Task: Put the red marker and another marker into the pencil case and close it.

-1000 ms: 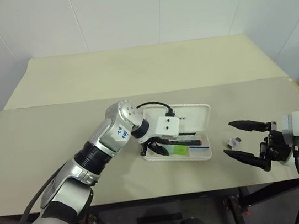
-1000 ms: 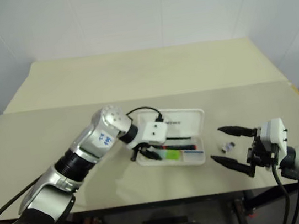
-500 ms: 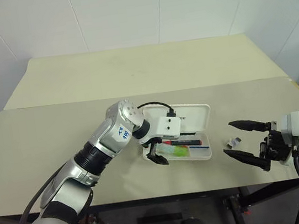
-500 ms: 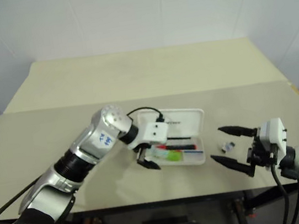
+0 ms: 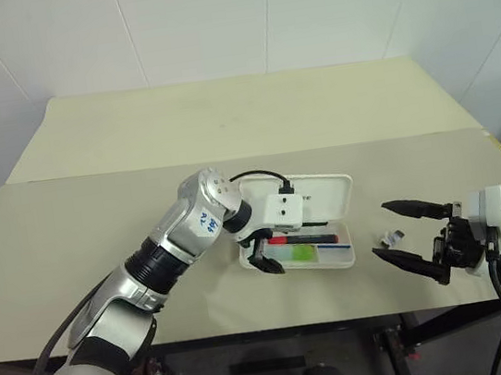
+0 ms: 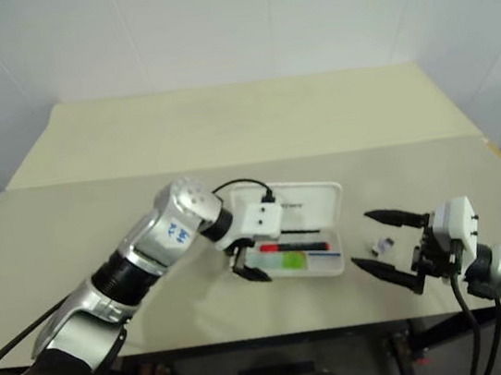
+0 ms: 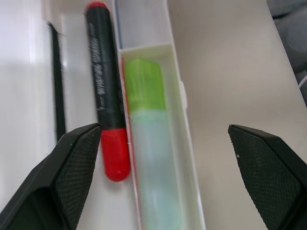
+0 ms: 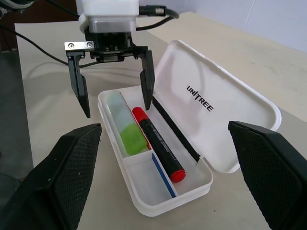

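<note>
While the left gripper (image 8: 111, 76) hangs over the near end of the pencil case (image 8: 201, 178) with its two black fingers spread wide and holding nothing, both markers lie in the tray beneath it. Directly below and between its fingertips sits the green highlighter (image 7: 148, 143), lying lengthwise in the narrow front compartment, lime cap pointing away from the gripper. Just beside it, under the finger nearer the lid, lies the red marker (image 7: 106, 96), its black barrel running parallel to the highlighter and one red end close to that fingertip. Neither finger touches either marker. Beyond the red marker, the case's lid (image 8: 225, 110) stands open, tipped back on its hinge with dark lettering on its inner face. Well off to the side, the right gripper (image 5: 411, 238) is held level above the table (image 5: 96, 218), fingers also spread apart and empty, pointing toward the case. Between its fingers, a small dark-and-pale object (image 5: 390, 239) lies on the table; what it is cannot be told.
</note>
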Available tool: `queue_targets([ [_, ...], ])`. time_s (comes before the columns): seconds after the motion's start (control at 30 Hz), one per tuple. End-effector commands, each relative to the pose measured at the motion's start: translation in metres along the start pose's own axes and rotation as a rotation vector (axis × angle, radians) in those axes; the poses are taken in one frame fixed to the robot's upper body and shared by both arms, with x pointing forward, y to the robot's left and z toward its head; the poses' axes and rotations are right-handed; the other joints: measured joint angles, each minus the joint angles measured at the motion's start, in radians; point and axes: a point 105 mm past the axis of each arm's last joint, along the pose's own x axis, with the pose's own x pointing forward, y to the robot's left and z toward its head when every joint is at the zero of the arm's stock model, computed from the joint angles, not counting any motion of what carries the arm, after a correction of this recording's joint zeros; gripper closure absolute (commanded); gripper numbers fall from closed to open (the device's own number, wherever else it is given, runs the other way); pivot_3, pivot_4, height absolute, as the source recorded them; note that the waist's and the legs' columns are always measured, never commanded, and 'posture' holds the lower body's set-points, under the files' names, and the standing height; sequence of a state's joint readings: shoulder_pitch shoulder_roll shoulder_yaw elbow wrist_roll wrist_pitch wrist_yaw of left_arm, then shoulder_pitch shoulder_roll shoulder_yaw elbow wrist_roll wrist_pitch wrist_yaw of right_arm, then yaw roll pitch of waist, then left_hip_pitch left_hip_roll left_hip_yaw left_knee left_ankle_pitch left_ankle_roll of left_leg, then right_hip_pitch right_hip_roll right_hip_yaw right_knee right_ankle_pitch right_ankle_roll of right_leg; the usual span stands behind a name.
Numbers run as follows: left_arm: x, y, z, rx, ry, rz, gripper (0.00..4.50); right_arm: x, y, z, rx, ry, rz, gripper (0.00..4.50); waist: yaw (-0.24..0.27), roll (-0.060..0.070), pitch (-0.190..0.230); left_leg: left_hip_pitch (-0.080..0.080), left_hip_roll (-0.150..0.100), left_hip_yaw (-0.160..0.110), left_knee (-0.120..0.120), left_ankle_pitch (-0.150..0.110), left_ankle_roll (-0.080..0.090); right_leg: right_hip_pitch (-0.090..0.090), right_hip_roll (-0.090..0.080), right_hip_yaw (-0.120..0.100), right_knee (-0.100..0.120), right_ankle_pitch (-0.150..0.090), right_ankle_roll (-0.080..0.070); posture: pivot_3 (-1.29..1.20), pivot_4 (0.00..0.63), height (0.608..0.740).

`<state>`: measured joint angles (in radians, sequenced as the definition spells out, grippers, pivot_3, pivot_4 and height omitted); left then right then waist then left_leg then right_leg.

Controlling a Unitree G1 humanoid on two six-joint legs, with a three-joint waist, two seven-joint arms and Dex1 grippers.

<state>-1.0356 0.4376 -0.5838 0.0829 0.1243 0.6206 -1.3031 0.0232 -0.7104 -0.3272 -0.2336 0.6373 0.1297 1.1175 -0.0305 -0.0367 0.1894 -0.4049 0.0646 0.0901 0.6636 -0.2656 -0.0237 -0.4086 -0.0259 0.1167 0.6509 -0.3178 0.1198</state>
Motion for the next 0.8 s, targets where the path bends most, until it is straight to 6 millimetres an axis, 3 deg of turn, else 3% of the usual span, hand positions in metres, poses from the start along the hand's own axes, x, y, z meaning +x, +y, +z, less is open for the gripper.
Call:
queue_targets([
  [0.03, -0.009, 0.003, 0.012, 0.022, -0.110, 0.041, 0.01, 0.000, -0.004, 0.006, -0.028, -0.028, -0.073, 0.00, 0.000, 0.000, 0.000, 0.000, 0.000, 0.000, 0.000, 0.000, 0.000, 0.000, 0.000, 0.000, 0.000, 0.000, 0.000, 0.00, 0.150, 0.740],
  [0.37, -0.020, -0.002, 0.007, 0.052, -0.385, 0.124, 0.01, -0.005, -0.015, -0.027, -0.015, 0.037, -0.436, 0.00, 0.000, 0.000, 0.000, 0.000, 0.000, 0.000, 0.000, 0.000, 0.000, -0.001, 0.000, 0.000, 0.001, 0.000, -0.001, 0.00, 0.150, 0.740],
  [0.8, -0.036, -0.026, -0.010, 0.096, -0.642, 0.085, 0.01, -0.008, -0.018, -0.072, 0.047, 0.186, -0.729, 0.00, -0.003, 0.001, -0.001, 0.001, 0.000, 0.001, -0.001, 0.000, -0.001, -0.001, -0.001, 0.000, 0.001, -0.001, -0.001, 0.00, 0.150, 0.740],
])
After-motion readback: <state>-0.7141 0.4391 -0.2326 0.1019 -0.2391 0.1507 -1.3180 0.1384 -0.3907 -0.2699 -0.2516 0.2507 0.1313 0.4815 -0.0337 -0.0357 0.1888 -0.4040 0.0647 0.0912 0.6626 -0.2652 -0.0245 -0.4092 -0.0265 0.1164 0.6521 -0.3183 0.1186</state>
